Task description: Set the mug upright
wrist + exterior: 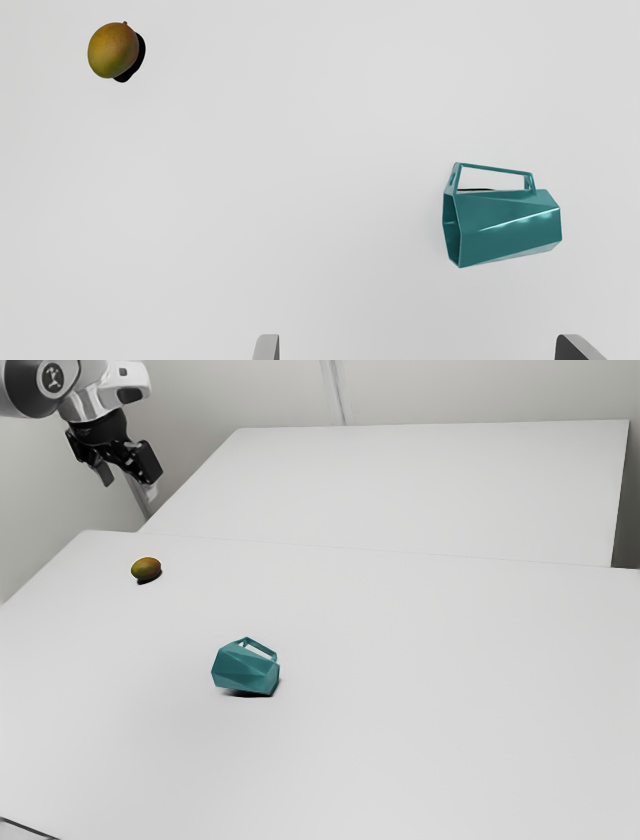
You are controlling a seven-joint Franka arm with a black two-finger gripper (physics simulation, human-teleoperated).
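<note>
High over the far left edge of the table in the exterior view is my gripper (pixel 128 478), well away from the mug. The teal faceted mug (pixel 246 668) lies on its side on the table. In the wrist view the gripper (pixel 417 345) is open, its two fingertips wide apart with nothing between them. There the mug (pixel 507 225) shows its open mouth at one end and its angular handle along one side; it lies ahead of the fingertips, apart from them.
A green-brown mango (pixel 146 569) rests on the white table (pixel 400 710), near the exterior view's left edge of it; the mango (pixel 113 50) is well apart from the mug. Another white surface (pixel 400 485) stands behind.
</note>
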